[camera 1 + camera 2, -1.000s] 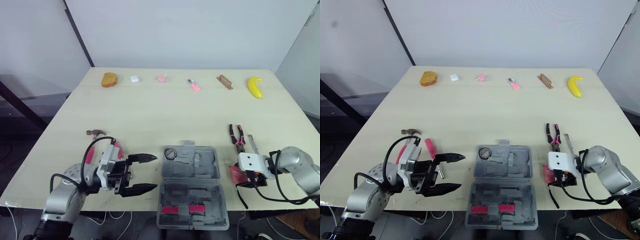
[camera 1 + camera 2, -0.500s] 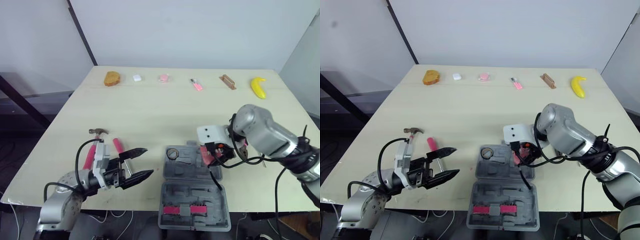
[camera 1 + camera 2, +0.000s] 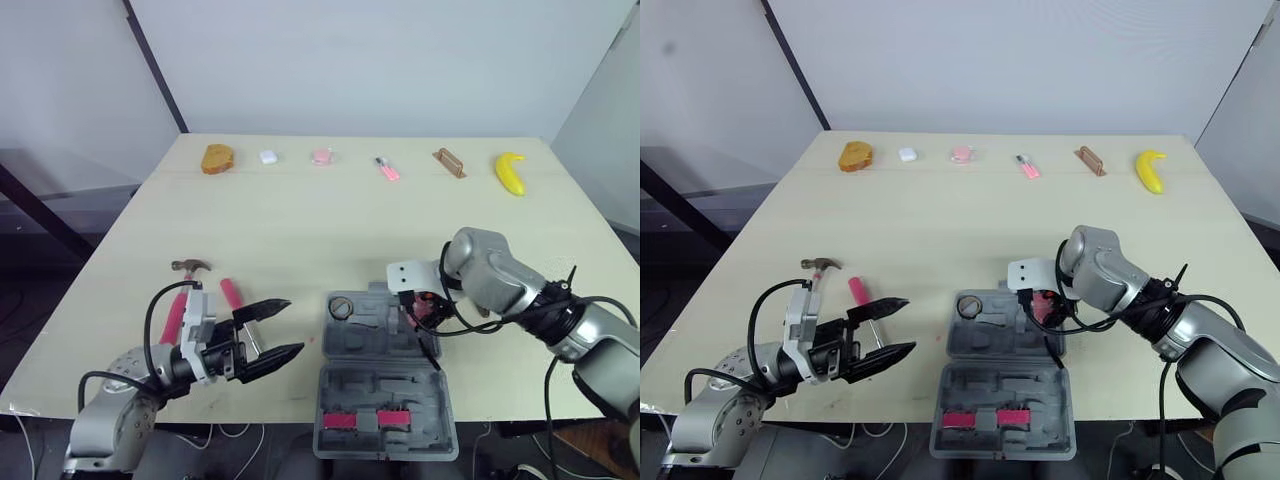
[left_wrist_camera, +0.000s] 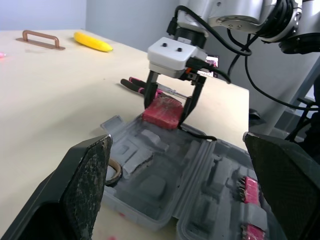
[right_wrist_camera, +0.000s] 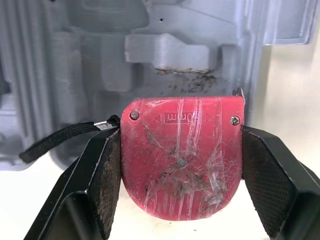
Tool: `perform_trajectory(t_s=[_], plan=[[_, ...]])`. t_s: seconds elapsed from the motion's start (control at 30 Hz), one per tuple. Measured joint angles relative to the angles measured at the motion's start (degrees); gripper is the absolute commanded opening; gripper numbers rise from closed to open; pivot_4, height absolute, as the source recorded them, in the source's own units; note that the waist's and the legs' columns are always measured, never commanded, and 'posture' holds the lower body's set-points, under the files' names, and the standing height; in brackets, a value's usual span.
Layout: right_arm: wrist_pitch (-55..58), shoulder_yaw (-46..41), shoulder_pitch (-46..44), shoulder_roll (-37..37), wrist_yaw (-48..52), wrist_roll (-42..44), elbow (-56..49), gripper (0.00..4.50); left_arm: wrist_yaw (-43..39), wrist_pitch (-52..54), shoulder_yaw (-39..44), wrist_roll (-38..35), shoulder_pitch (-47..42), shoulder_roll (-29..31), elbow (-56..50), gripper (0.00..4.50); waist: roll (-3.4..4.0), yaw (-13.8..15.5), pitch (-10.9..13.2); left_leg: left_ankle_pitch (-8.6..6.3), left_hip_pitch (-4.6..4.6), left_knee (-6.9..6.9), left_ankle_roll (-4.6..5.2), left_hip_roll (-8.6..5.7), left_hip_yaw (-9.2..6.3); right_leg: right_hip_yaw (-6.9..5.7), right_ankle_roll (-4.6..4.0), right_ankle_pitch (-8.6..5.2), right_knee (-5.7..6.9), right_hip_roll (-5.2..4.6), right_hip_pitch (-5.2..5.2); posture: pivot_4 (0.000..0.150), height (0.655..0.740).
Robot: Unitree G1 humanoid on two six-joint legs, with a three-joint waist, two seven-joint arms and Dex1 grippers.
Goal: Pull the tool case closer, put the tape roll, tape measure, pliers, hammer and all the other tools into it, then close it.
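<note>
Two black fingers of my right gripper (image 4: 165,113) are clamped on the red tape measure (image 5: 182,155), holding it at the far right part of the open tool case (image 3: 385,390). My left gripper (image 3: 290,326) hovers left of the case, fingers spread and empty. The right wrist view gives me the measure's black strap (image 5: 60,140) trailing across the case. The left wrist view gives me the pliers (image 4: 136,85) on the table (image 4: 60,85) beyond the case.

Right gripper (image 3: 422,316) clamps red tape measure (image 3: 418,304) over tool case (image 3: 385,395) far half; left gripper (image 3: 292,326) jaws spread near hammer (image 3: 180,300).
</note>
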Motion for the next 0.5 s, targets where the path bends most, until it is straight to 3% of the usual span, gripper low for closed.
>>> perform_trajectory(t_s=[0.5], plan=[[1.1,0.0,1.5,4.7,-2.6,-1.7,3.8,2.89,-0.2,0.9,-0.3,0.0,-1.3,0.5,0.0,4.50,0.00,0.0,0.0,0.00,0.01,-0.01,0.00,0.00,0.00,0.00,0.00,0.00,0.00,0.02,0.00,0.150,0.7400]])
